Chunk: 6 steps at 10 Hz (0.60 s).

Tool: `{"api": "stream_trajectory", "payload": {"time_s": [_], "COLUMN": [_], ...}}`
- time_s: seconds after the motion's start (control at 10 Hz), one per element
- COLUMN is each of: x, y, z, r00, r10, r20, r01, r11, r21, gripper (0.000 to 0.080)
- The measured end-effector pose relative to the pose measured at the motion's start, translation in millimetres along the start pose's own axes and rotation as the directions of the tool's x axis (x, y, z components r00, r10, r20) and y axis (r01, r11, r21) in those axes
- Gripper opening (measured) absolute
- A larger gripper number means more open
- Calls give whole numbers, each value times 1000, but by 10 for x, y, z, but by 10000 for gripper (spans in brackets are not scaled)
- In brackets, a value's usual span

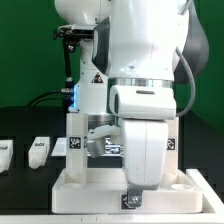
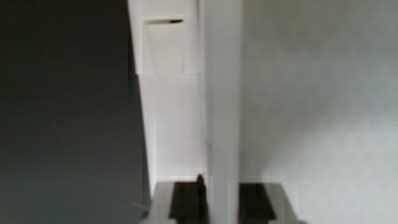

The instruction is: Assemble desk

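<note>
The tabletop, held by its near edge in the exterior view, is best kept level and moved slowly by the pressed-together gripper (image 2: 217, 205), imo.

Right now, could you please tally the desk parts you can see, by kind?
tabletop: 1
loose legs, lying flat: 2
standing legs, upright at the tabletop's far left and far right corners in the exterior view: 2
Total: 5 in plain sight; the arm may hide more.
</note>
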<state>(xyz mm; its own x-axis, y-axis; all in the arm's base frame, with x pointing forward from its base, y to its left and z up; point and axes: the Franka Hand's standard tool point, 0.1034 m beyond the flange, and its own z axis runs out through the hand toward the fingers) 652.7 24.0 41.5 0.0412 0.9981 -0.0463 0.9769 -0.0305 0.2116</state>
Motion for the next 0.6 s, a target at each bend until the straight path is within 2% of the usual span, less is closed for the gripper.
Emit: {"api": "stream_trajectory", "payload": {"time_s": [0.1, 0.4, 0.6], "x": [9, 82, 139], "y": [-19, -4, 18], "z": [10, 32, 40], "r00": [1000, 1000, 999], "r10": [7, 27, 43], "r20": [6, 4, 7], "r01": [-7, -27, -43], "r11": [1000, 999, 998], "r21": [18, 30, 47], "gripper": [54, 54, 54]}}
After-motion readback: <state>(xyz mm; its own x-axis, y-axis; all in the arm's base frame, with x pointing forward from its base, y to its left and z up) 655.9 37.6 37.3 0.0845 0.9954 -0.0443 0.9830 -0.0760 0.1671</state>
